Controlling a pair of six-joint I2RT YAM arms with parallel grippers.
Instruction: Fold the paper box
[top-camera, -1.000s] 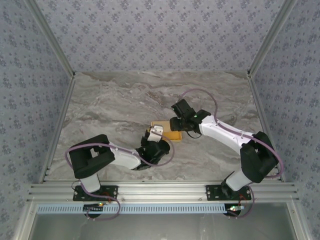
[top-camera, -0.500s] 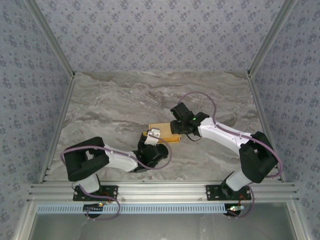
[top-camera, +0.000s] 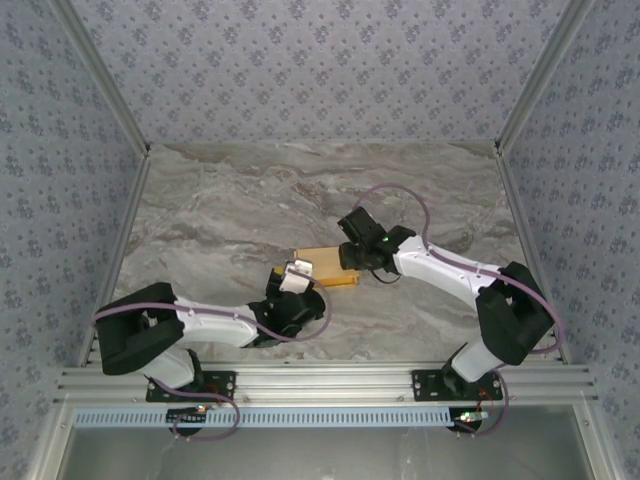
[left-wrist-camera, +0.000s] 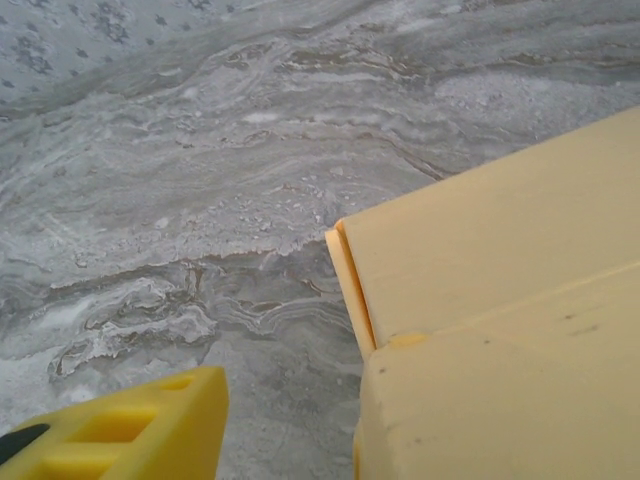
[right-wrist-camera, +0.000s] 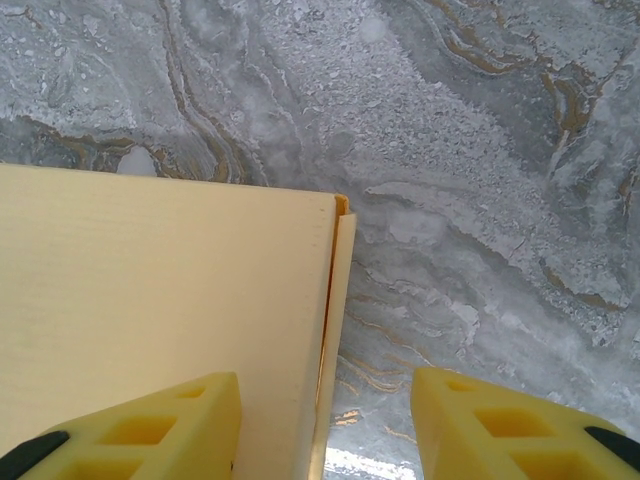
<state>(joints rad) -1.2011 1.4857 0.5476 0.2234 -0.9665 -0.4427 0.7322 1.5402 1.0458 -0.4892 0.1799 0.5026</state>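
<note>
Since a second ago the left arm has swung its elbow out to the left and drawn the left gripper (top-camera: 297, 274) back to the near-left corner of the paper box (top-camera: 325, 262), which lies near the middle of the marble desk (top-camera: 230, 210). Its jaws are parted: in the wrist view one yellow finger (left-wrist-camera: 130, 430) stands clear of the box with bare desk between (the other finger is hidden by pale card). The right gripper (right-wrist-camera: 325, 390) hangs about half open at the box's right end, one finger above the card and the other above the desk, clamping nothing; whether it touches the card cannot be told. The black wrist hides that end from above.
</note>
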